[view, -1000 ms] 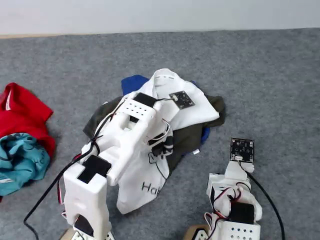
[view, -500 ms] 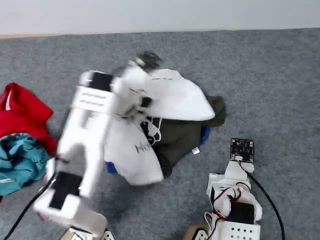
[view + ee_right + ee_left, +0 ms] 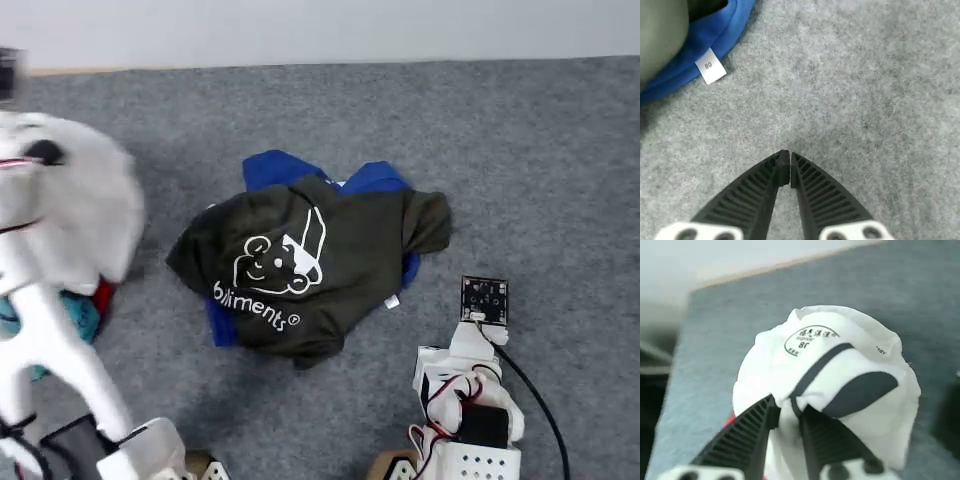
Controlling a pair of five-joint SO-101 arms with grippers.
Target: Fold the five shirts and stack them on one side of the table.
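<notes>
Robot lab or hobby test bench, not a home; table (image 3: 560, 150) fully covered in grey felt; plain pale wall (image 3: 300, 30) at 12 o'clock behind thin wooden edge (image 3: 110, 69); white printed arms (image 3: 470, 400) with bare cables (image 3: 535, 395) at 6 o'clock

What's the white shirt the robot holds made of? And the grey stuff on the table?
The bunched white shirt looks like soft, matte cloth, maybe cotton: it creases and puffs between the jaws of the left gripper. The grey table cover looks like felt or carpet: fuzzy, speckled fibres.

Bright, even overhead light, soft shadows beneath the dark shirt (image 3: 360, 262).
</notes>
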